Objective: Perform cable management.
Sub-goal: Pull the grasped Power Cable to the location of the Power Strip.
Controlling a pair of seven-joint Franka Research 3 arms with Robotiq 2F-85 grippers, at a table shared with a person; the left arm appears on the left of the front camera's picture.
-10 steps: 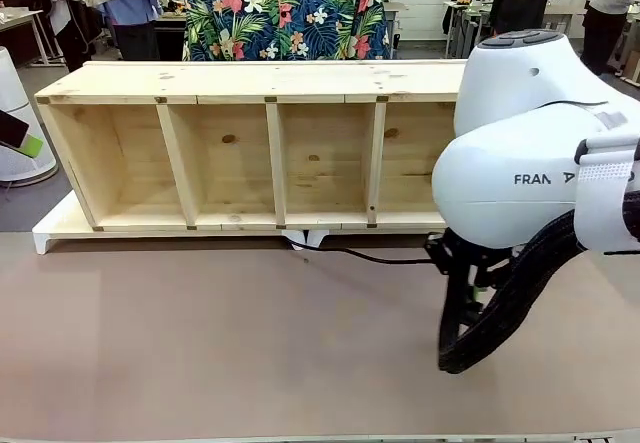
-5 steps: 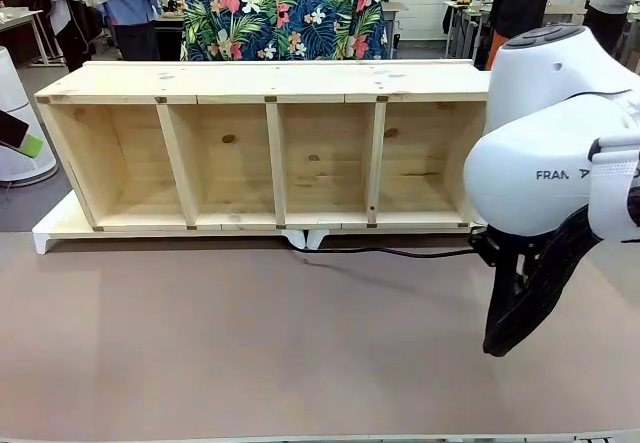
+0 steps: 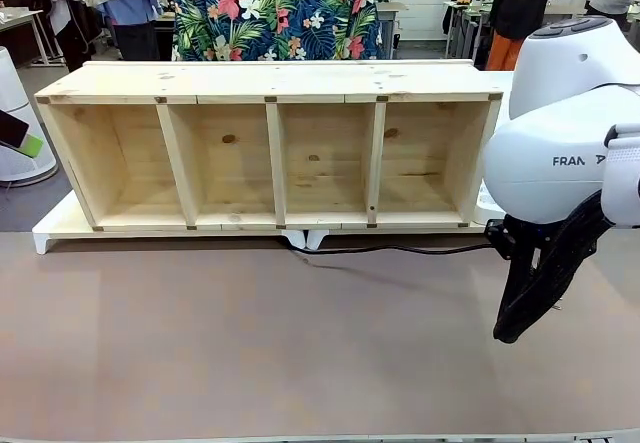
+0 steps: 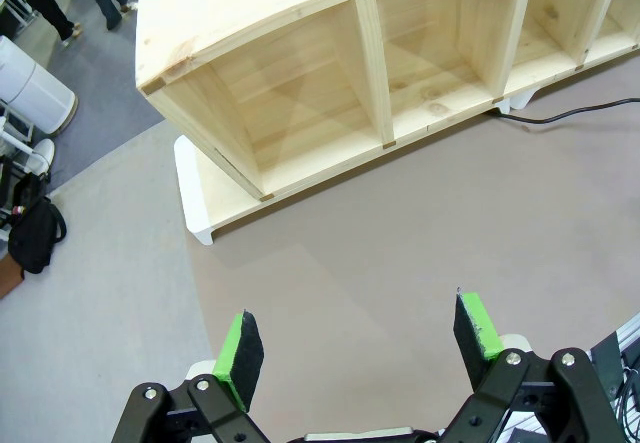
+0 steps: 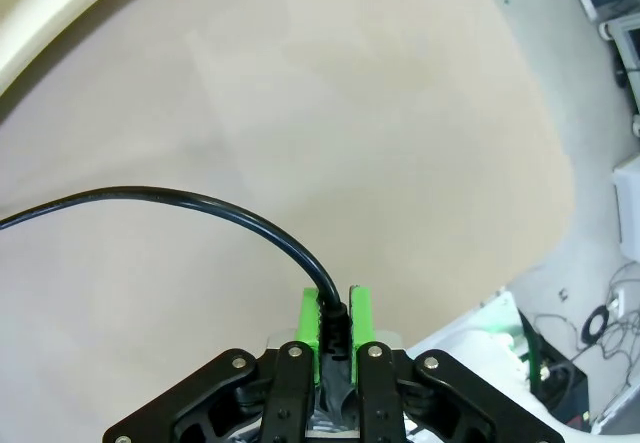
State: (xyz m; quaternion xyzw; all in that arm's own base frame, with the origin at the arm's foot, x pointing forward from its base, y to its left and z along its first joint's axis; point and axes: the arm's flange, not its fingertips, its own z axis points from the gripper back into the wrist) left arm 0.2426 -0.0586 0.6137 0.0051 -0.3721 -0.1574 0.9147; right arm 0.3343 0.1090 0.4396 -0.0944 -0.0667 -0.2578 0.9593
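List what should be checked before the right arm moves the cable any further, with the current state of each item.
1. Grip on the cable: ok. The right gripper is shut on it between the green pads.
2. Left gripper free: ok. It is open, holds nothing and hangs above the table.
3. Cable path: ok. In the front view it hangs above the table from the shelf front towards the right arm, without loops.
4. Cable's far end: cannot tell. It goes under the shelf.
5. Person clear: ok. They stand behind the shelf, away from the cable.
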